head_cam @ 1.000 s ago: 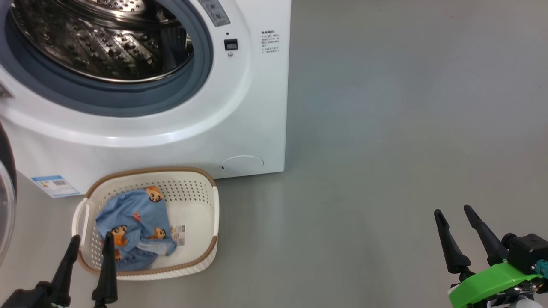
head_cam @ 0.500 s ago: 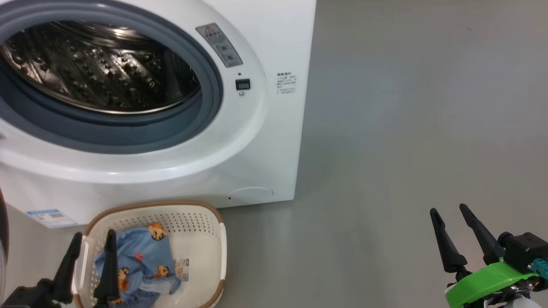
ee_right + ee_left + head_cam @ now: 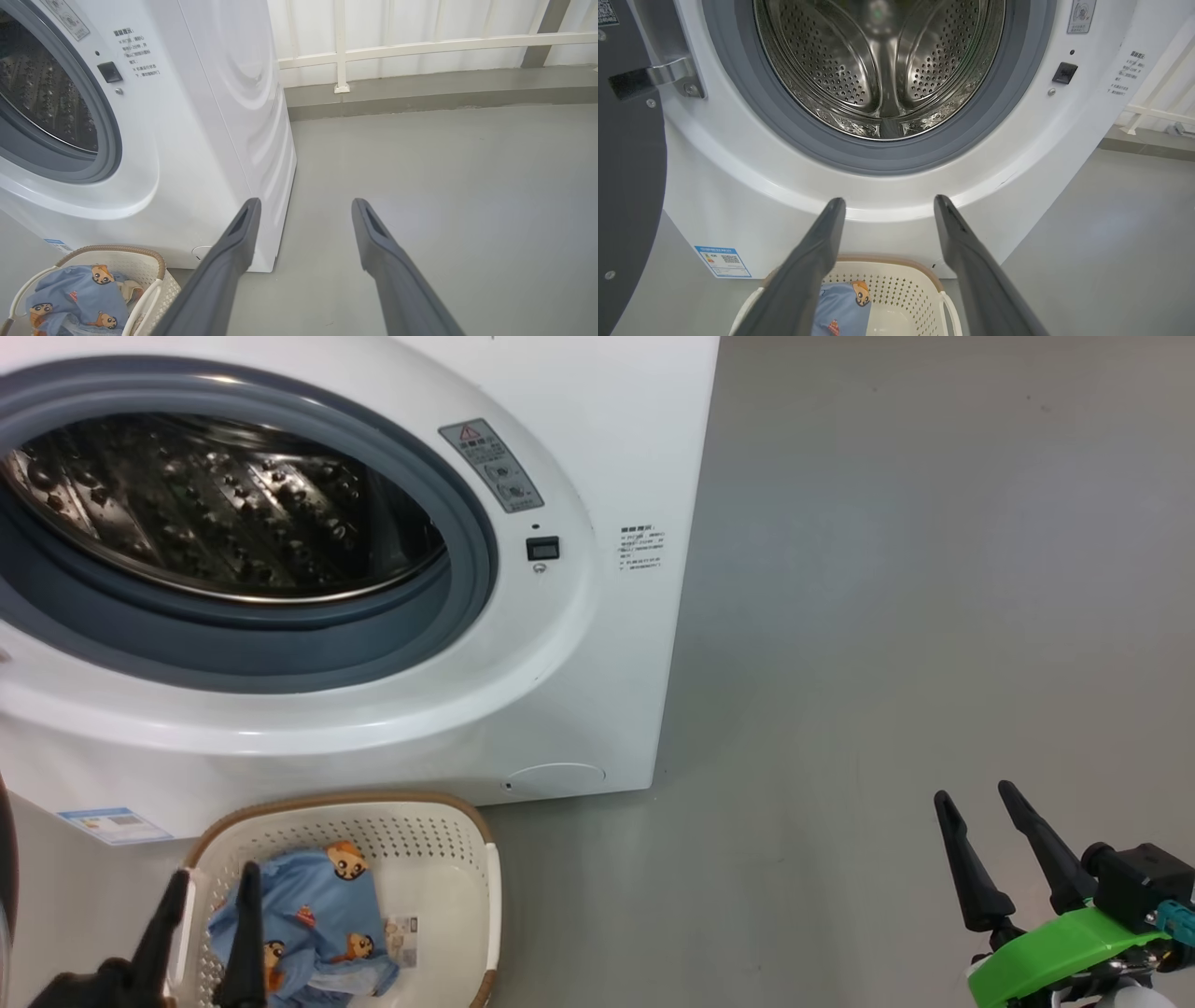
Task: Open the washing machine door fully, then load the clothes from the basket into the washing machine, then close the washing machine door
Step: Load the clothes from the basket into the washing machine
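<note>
Head view with both wrist views. Against the picture of a second ago, the whole head view is shifting. The washing machine (image 3: 597,644) is now sitting lower and further right in it, and the basket (image 3: 489,896) is sliding toward the bottom edge. This is the camera moving, probably lifting and turning left, not the things.

The basket is still standing on the floor (image 3: 887,616) just in front of the washing machine, below its opening. The clothes (image 3: 308,915) are lying heaped inside the basket as before, toward the left side.

The door (image 3: 626,186) is hanging swung out to the left of the washing machine's opening on its metal hinge (image 3: 668,74). This is leaving the steel drum (image 3: 215,513) fully exposed.

The left gripper (image 3: 214,873) is hovering over the near side of the basket. Its fingers are spread wide and gripping nothing, with one fingertip above the clothes. The right gripper (image 3: 974,791) is waiting well to the right of the washing machine over bare floor, equally wide open and empty.

Reading: the door-opening step appears done and nothing is loaded yet. The view is probably being re-aimed to take in both drum and basket. The next step is likely a descent of the left gripper onto the clothes.
</note>
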{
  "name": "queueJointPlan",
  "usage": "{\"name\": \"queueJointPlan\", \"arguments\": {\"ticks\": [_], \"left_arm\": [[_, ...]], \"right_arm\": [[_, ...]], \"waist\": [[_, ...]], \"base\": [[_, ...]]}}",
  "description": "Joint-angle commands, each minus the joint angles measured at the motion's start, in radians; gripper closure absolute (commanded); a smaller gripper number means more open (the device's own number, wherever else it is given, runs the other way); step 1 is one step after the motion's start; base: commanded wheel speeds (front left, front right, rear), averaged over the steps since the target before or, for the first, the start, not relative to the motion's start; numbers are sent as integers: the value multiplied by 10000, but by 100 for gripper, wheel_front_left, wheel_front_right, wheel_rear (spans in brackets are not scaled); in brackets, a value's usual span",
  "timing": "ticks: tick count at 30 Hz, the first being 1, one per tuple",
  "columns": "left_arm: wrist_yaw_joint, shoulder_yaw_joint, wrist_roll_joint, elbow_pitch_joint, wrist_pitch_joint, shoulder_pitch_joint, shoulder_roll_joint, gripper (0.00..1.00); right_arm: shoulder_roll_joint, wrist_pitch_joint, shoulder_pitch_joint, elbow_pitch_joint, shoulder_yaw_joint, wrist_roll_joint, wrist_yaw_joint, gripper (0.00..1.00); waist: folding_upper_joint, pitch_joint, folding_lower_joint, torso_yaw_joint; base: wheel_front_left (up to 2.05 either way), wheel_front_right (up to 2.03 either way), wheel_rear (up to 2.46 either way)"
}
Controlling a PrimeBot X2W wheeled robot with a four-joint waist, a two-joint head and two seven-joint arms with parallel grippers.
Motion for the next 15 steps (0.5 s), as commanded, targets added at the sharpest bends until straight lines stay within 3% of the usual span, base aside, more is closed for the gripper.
{"name": "queueJointPlan", "arguments": {"ticks": [1, 8, 15], "left_arm": [[-29, 244, 152, 139, -53, -357, 132, 0], [-29, 60, 391, 1755, -53, -827, -41, 0], [-29, -487, 781, 4540, -53, -2210, -40, 0]], "right_arm": [[-79, -120, -192, -266, 245, -102, 16, 0], [22, -120, -396, -319, 440, -125, 16, 0], [148, -120, -800, -383, 741, -116, 16, 0]], "waist": [[0, 110, 0, 5], [0, 553, 0, -45], [0, 1465, 0, -128]], "base": [[0, 0, 0], [0, 0, 0], [0, 0, 0]]}}
